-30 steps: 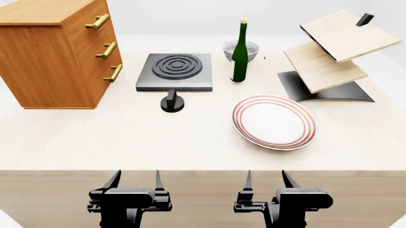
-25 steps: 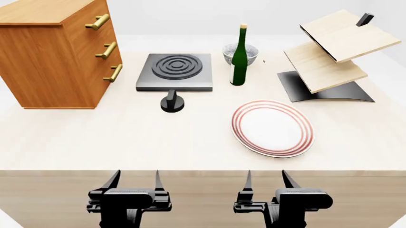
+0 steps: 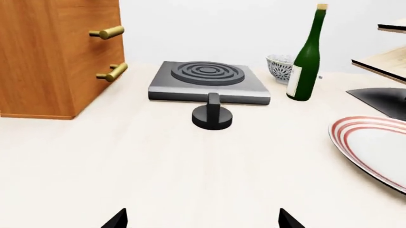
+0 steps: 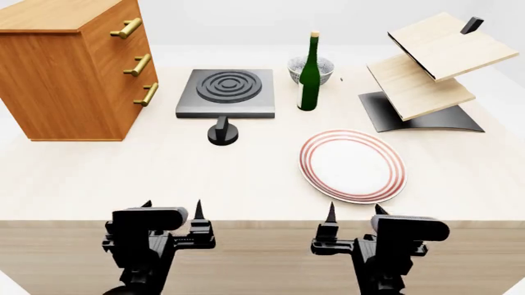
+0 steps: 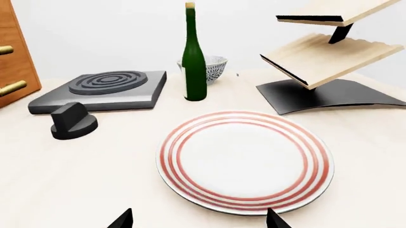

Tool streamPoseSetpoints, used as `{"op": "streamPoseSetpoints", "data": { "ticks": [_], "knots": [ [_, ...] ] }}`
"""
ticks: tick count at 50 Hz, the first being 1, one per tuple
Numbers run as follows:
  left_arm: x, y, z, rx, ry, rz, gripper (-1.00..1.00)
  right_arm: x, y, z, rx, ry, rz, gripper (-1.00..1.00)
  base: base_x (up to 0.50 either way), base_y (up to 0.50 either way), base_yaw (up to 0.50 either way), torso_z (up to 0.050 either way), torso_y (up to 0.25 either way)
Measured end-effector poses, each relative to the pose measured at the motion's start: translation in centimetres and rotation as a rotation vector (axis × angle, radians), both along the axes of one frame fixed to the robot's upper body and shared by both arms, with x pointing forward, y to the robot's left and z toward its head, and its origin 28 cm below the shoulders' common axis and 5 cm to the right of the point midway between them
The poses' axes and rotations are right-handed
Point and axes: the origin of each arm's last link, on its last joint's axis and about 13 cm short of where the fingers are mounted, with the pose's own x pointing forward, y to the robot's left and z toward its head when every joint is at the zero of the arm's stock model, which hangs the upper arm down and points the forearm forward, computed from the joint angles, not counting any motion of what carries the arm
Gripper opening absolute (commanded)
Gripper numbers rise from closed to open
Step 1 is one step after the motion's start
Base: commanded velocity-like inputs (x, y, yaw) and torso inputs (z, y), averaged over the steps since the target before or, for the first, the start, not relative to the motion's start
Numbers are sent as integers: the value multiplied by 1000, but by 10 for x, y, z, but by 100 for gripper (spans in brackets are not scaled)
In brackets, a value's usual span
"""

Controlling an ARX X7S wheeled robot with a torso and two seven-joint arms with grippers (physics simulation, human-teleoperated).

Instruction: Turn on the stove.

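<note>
The small black round knob [image 4: 222, 133] sits just before the flat dark grey stove slab [image 4: 226, 92]. Both hands [image 4: 173, 214] [image 4: 355, 212] are spread, empty, well short; an approach is judged next.

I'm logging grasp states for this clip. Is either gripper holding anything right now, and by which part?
Nothing is held. The left gripper and right gripper hover at the table's near edge, jaws open and empty.
</note>
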Motion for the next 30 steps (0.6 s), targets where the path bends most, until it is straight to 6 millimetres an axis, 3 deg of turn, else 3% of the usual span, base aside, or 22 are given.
{"op": "streamPoseSetpoints", "data": {
  "ticks": [6, 12, 18, 30],
  "knots": [
    [-4, 2, 40, -36, 5, -27, 100, -5, -4, 42, 31, -26, 8, 100, 0, 0, 0, 0, 0],
    [-12, 3, 63, -44, 0, -54, 100, -15, -5, 69, 40, -55, 22, 100, 0, 0, 0, 0, 0],
    [-19, 3, 73, -37, -5, -71, 100, -23, -6, 81, 41, -75, 32, 100, 66, 0, 0, 0, 0],
    [-24, 3, 80, -30, -6, -92, 100, -30, -6, 90, 55, -106, 41, 100, 497, -7, 0, 0, 0]
  ]
}}
